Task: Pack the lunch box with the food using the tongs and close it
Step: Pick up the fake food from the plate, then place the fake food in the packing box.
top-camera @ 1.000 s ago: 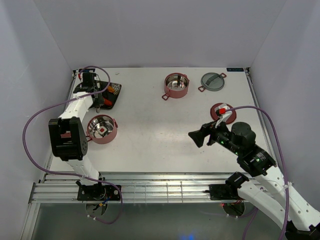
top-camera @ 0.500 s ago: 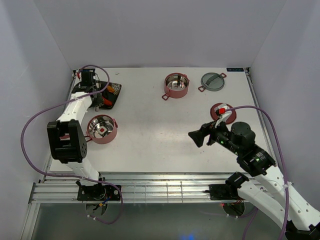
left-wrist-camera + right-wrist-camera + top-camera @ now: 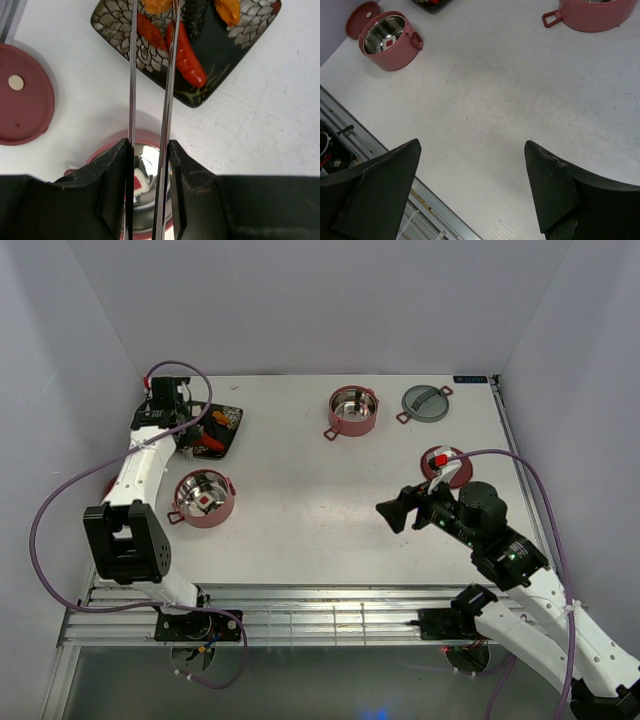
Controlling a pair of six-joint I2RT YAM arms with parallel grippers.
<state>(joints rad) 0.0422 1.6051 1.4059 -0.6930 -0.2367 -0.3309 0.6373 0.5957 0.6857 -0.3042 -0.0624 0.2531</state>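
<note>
In the left wrist view my left gripper point(image 3: 148, 145) is shut on the tongs point(image 3: 132, 75). Their two silver arms run up between my fingers and out over the patterned plate point(image 3: 120, 25). Red point(image 3: 188, 57), orange point(image 3: 225, 10) and dark food pieces lie on that plate. One tong arm crosses a red piece. Below my fingers is a pink lunch box bowl point(image 3: 150, 137) holding a white-and-red piece point(image 3: 140, 182). From above, this bowl point(image 3: 205, 497) sits near the left edge. A second bowl point(image 3: 352, 410) stands at the back. My right gripper point(image 3: 472, 145) hangs open over bare table.
A red disc lid point(image 3: 22, 97) lies left of the near bowl. The grey metal lid point(image 3: 425, 402) lies back right, and another red disc lid point(image 3: 443, 462) sits partly under my right arm. The table's front rail point(image 3: 385, 150) runs below my right gripper.
My left arm has lifted, carrying the tongs with it, and its jaws have narrowed slightly. The right arm has not moved.
</note>
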